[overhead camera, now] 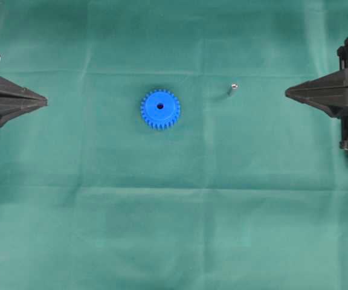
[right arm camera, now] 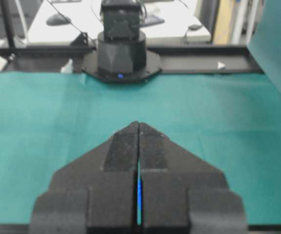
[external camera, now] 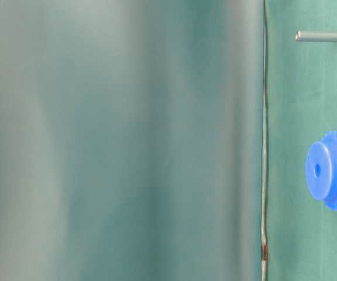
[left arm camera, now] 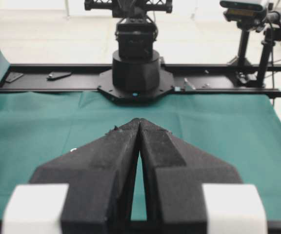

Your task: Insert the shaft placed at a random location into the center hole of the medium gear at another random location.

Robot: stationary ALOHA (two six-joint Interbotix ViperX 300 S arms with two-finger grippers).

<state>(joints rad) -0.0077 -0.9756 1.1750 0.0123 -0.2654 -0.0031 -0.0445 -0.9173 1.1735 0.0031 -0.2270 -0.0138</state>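
Black plastic jaws pressed together, holding nothing: that is the right gripper [overhead camera: 287, 92] at the right edge, and the left gripper [overhead camera: 45, 100] opposite matches it. Nearest the right one, on the green cloth [overhead camera: 174, 229], stands the shaft [overhead camera: 231, 90], a tiny shiny metal pin (probably rigid, light and slippery, best pinched across its middle). Further left, well apart, lies the medium gear [overhead camera: 160, 109], bright blue, hard-looking, flat, its center hole [overhead camera: 160, 106] facing up.
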